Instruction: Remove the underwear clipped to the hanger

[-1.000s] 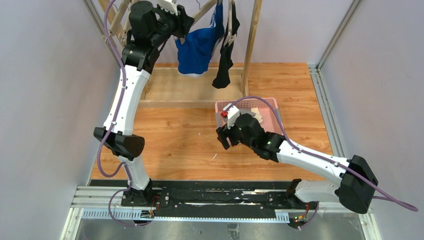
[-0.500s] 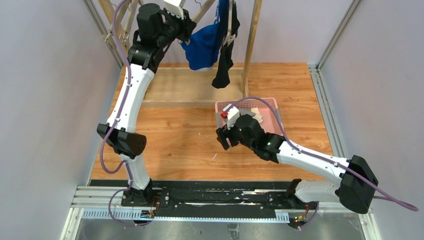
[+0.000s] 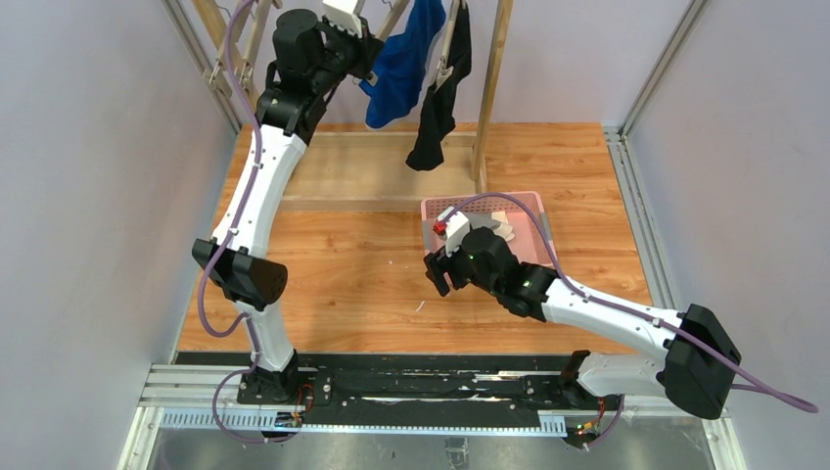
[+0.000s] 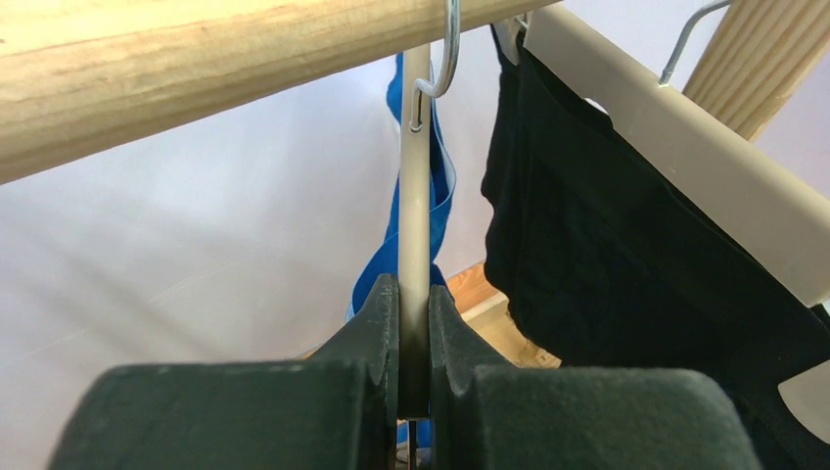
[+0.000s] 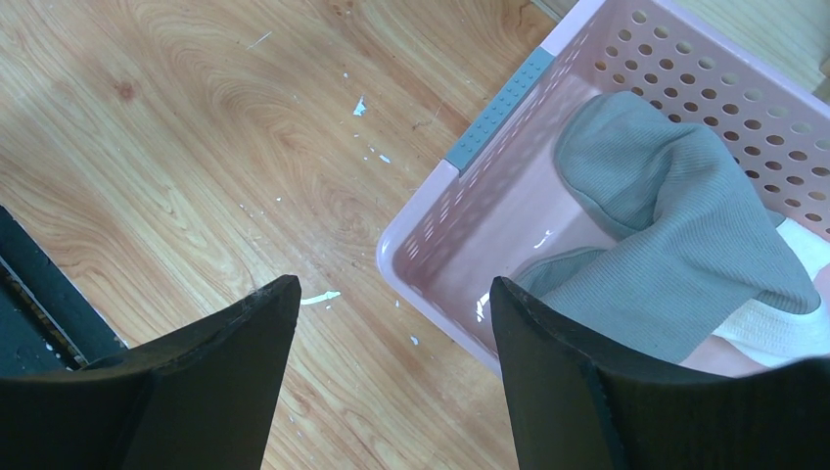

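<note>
Right wrist: basket (image 5: 675, 59) holds grey briefs (image 5: 675, 225); right jaws spread, left jaws pinching hanger (image 4: 415, 196).

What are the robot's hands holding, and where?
The left hand pinches the near end of the beige hanger carrying the blue underwear. The right hand holds nothing.

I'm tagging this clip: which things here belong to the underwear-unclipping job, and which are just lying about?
Job: blue briefs and black briefs, hanging; grey briefs in the pink basket; beige hanger, pinched by the left pincer.
Lying about: wooden rack; tabletop; right pincer, open over the basket's rim.
</note>
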Robot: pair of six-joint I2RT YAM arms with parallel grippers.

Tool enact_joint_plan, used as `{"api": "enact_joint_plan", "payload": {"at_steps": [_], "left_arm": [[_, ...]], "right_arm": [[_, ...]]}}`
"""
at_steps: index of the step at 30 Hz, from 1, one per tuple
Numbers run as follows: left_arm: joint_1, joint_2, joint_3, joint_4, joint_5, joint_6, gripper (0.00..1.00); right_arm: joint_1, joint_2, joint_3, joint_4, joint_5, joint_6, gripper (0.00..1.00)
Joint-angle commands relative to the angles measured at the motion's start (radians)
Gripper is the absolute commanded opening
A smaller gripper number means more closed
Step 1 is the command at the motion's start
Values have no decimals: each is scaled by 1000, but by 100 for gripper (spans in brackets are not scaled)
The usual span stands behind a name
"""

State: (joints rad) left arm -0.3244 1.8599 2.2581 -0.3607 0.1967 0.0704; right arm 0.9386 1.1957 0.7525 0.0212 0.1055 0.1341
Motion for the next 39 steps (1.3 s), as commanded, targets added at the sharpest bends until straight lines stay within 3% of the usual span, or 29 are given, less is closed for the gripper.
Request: {"api": "enact_joint_plan", "payload": {"at_steps": [1,11,21,28,36,39], "left_arm": [[-7,-54,-5,58,-69,13,0],[-7,-130,-14,82,-141,54,0],[-7,-230,-117,96,-149,79,0],[-7,-323,-274,51,-141,122,0],[-7,-488,-577,16,-200,163,0],[-6,-602,-717,-2,-239,161,0]], "right_arm": [[22,1,-10,36,9,-1,73],[22,28,-9,49,-4,3,73],[23,19,-24,58,-7,14,73],[24,14,-26,59,-15,16,73],[23,0,-1,43,12,-15,73],[22,-5,30,13,55,-43,78]]}}
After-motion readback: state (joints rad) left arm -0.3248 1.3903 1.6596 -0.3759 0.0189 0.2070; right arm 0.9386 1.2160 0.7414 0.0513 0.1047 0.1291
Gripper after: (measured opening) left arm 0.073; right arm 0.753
